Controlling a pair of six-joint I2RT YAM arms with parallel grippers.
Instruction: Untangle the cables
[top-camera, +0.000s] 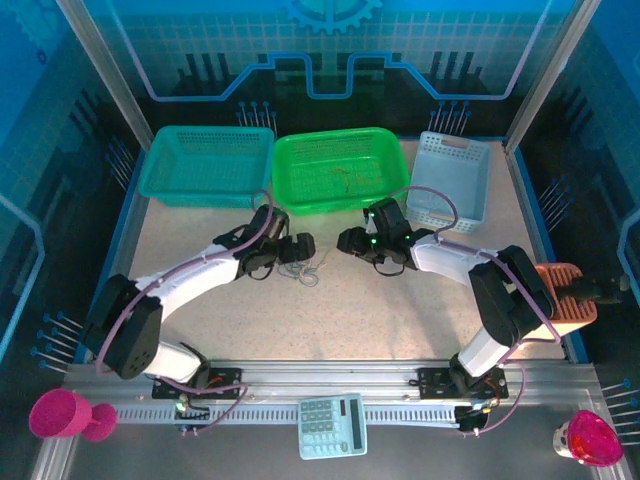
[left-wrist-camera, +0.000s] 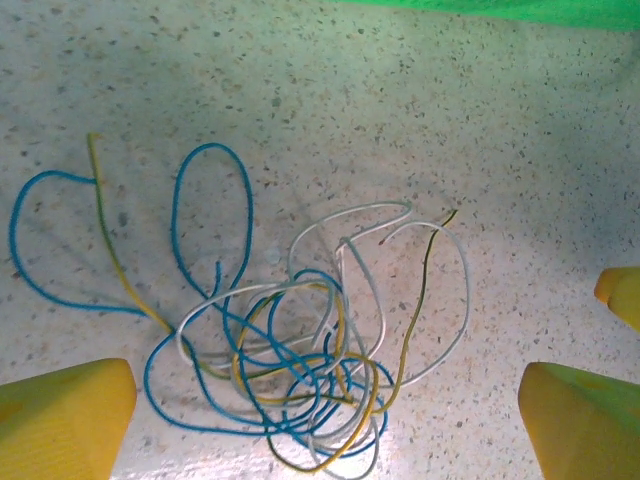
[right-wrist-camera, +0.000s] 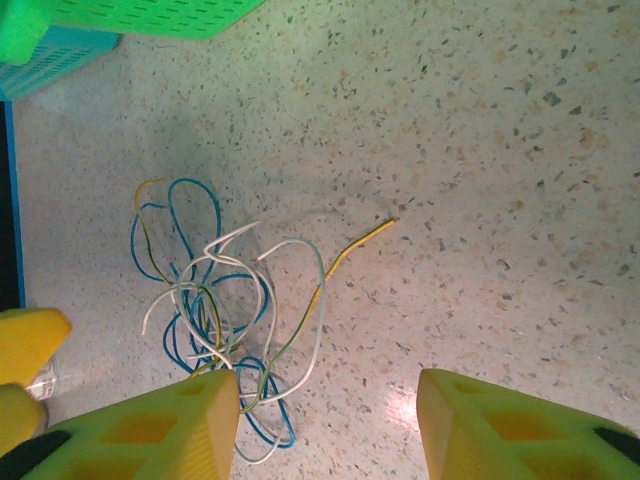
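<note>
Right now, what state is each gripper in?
Left gripper: open, holding nothing, over the cables.
Right gripper: half open and closing, nothing between its fingers.

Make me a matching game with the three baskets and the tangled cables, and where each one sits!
Things:
1. teal plastic basket
2. bright green plastic basket
3. pale blue plastic basket
4. tangle of thin blue, white and yellow cables

Places:
A. back row, middle
B. in front of the baskets
C. back row, left
D. back row, right

Pairs: 1-C, 2-A, 3-D, 4-B
</note>
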